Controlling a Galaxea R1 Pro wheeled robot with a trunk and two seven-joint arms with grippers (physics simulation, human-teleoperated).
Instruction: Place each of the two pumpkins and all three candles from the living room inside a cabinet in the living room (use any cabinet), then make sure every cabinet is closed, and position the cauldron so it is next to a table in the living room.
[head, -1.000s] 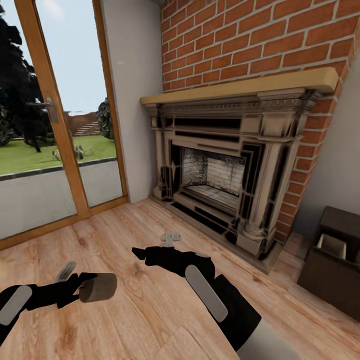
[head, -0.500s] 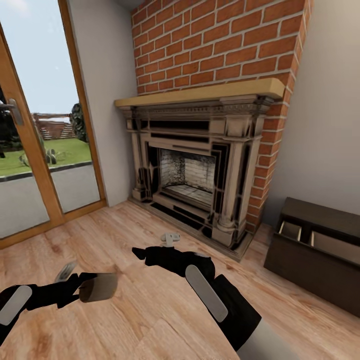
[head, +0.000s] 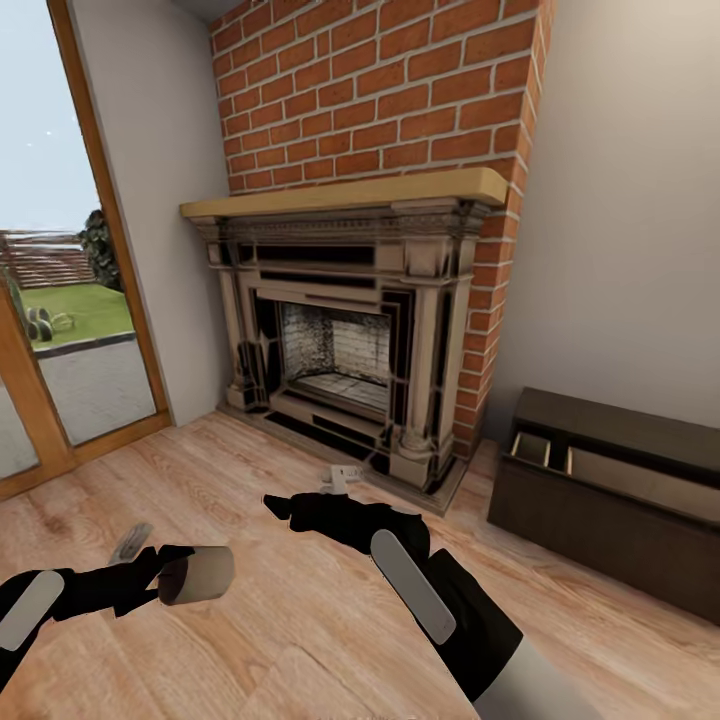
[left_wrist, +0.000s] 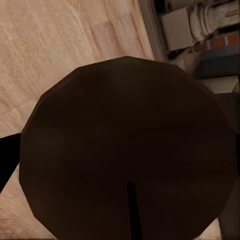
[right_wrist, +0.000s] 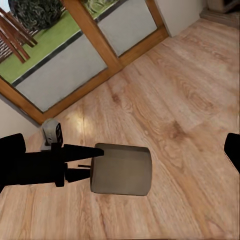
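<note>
My left gripper (head: 168, 578) is shut on a stubby grey-beige candle (head: 205, 572), held sideways low over the wooden floor. In the left wrist view the candle's dark round end (left_wrist: 125, 150) sits right against the camera. The right wrist view has the same candle (right_wrist: 122, 170) between the left gripper's black fingers (right_wrist: 75, 160). My right gripper (head: 342, 478) is open and holds nothing, a little ahead of the candle. The long dark brown cabinet (head: 600, 520) stands against the right wall, its top fronts pulled out over a pale inside. Pumpkins, cauldron and table are out of view.
A stone fireplace (head: 340, 350) with a wooden mantel stands ahead under a red brick chimney (head: 380, 100). A wood-framed glass door (head: 60, 330) is on the left. Open wooden floor (head: 300, 640) lies between me, the fireplace and the cabinet.
The camera has turned to the right: fireplace and door slid left in the picture and more of the cabinet came into view. Both arms keep their pose, candle still held.
</note>
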